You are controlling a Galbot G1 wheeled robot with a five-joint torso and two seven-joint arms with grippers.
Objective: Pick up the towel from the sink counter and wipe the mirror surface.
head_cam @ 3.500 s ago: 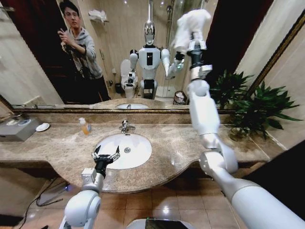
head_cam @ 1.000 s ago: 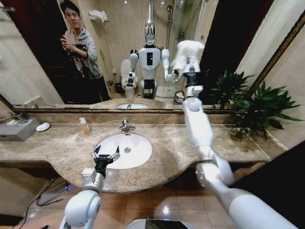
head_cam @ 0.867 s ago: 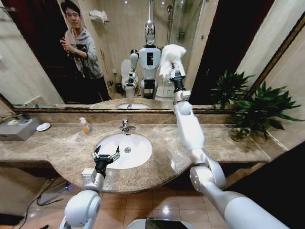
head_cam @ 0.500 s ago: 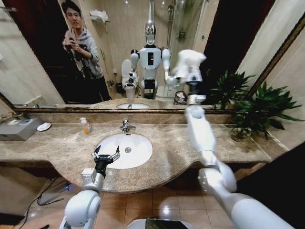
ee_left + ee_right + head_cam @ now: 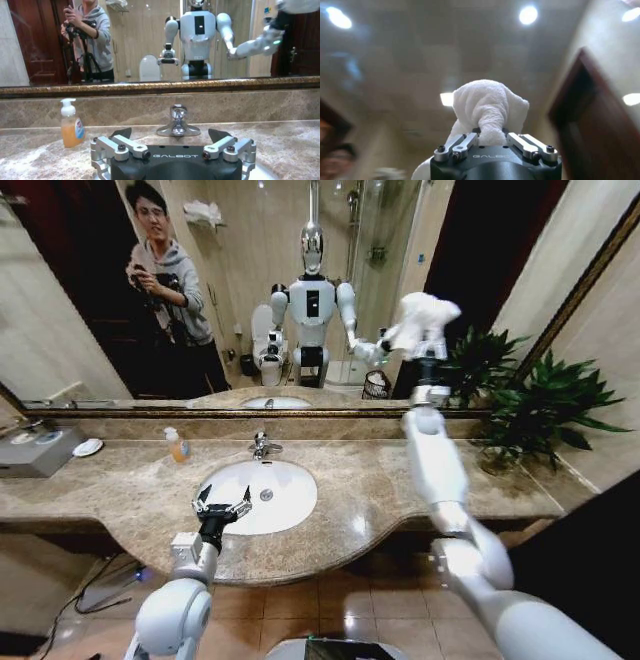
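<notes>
Nearest the robot, the left gripper (image 5: 221, 506) is held with its fingers spread wide and nothing between them, over the front edge of the oval white basin (image 5: 285, 505), which holds nothing, set in the mottled sink counter (image 5: 120, 490). Behind the basin a chrome faucet (image 5: 177, 122) is seen, and beside it a pump bottle (image 5: 71, 123) partly filled with orange soap. Farther back, the right gripper (image 5: 428, 352) is raised at the mirror (image 5: 250, 290), its fingers clamped on the bunched white towel (image 5: 487, 107), which is held up against the glass, beside a potted plant (image 5: 545, 415) at the counter's right end.
</notes>
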